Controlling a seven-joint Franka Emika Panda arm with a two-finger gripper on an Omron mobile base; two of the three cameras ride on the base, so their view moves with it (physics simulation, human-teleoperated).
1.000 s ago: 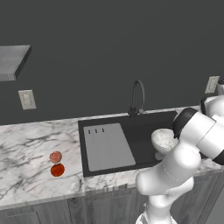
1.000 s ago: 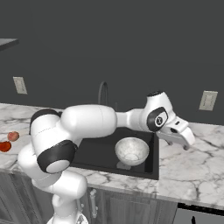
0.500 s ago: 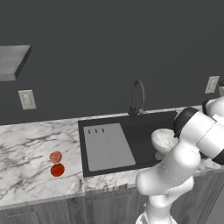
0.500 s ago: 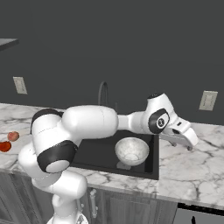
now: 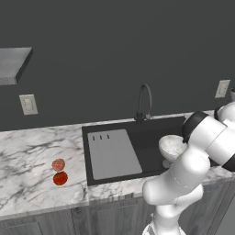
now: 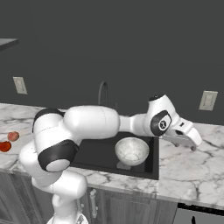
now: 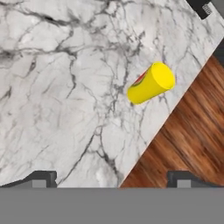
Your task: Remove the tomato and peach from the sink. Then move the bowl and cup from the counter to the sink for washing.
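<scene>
- The cup (image 7: 150,83) stands on the worktop (image 7: 57,78) ahead of the end effector (image 7: 111,179), close to the worktop's front edge; it looks light, rigid and smooth, so likely slippery.
- Best hold, I judge, is across its round wall at mid-height, jaws squared to the sides.
- The end effector (image 6: 186,139) is released, jaws spread wide, grasping nothing, well apart from the cup.
- The edge drops to wood floor (image 7: 192,131) just beside the cup; a nudge could tip it over.
- Open marble lies on the far side.
- The bowl (image 6: 131,151) already sits in the sink (image 6: 98,155); the tomato (image 5: 60,178) and peach (image 5: 58,165) rest on the worktop.
</scene>
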